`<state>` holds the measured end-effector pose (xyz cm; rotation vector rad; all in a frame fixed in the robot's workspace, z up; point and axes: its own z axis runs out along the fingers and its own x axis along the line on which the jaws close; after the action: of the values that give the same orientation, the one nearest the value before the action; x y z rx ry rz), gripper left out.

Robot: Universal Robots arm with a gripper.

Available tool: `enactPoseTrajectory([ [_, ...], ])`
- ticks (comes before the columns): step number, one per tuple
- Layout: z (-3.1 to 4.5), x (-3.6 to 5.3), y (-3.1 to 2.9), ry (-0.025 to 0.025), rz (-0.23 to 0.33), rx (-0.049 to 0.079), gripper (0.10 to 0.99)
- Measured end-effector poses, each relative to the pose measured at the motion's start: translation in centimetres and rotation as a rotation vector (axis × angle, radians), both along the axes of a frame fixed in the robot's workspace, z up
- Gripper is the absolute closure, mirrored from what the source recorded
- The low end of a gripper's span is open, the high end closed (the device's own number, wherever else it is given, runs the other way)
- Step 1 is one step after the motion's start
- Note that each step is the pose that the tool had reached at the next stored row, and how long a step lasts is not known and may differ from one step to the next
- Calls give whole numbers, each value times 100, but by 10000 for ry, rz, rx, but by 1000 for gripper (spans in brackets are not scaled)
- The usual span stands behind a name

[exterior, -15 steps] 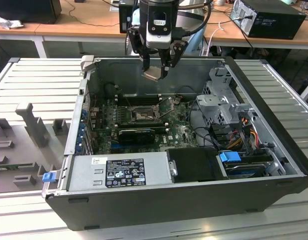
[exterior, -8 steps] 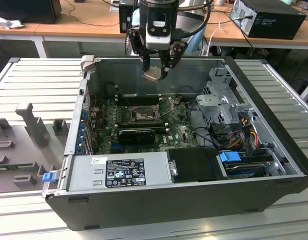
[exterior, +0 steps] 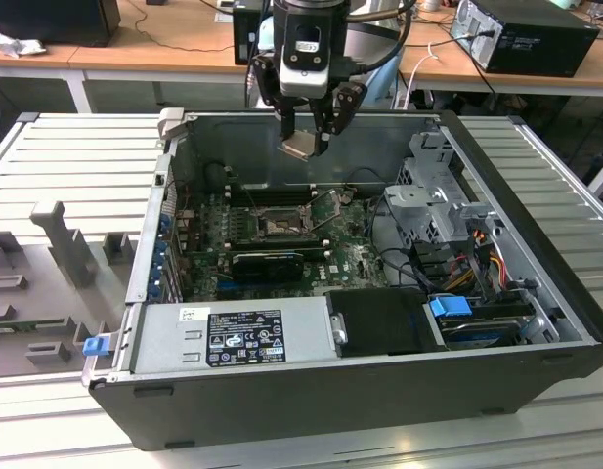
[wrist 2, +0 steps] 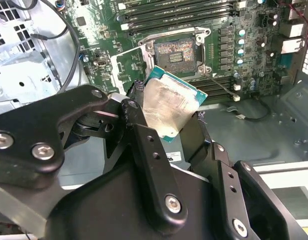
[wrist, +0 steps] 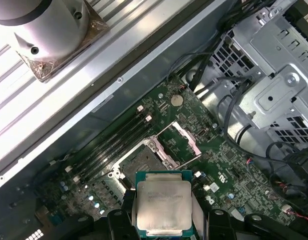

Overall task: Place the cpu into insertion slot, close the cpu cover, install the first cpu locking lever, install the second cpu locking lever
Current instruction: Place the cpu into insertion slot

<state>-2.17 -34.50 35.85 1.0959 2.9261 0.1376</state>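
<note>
Right, quick notes. The fingers [wrist 2: 142,135] are clenched on the chip [wrist 2: 169,106], pinching it by two opposite edges, with its silver face turned toward the second wrist camera. In the exterior view the chip [exterior: 299,147] hangs tilted, high over the open computer case [exterior: 536,283] and level with its far wall.

The socket [exterior: 281,223] sits down on the green board [exterior: 355,256], well apart from the chip. From the exterior view it lies below the chip, a little toward the exterior view's left. Its dark contact field [wrist 2: 176,52] is bare, with nothing seated. The cover plate [wrist: 182,141] stands raised beside the socket [wrist: 140,161], so the opening looks free.

In the first wrist view the chip [wrist: 162,205] has its edges turned against the socket frame's edges. I judge it neither level nor squared to the socket yet. Placement is not yet done; the cover is open.
</note>
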Motion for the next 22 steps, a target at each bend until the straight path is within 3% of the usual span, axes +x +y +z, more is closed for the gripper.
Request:
enactPoseTrajectory([
  [15,-8,0,0,1,-1614,-5,553],
  [18,-11,0,0,1,-2181,-5,553],
  [22,-11,0,0,1,-2416,-5,553],
])
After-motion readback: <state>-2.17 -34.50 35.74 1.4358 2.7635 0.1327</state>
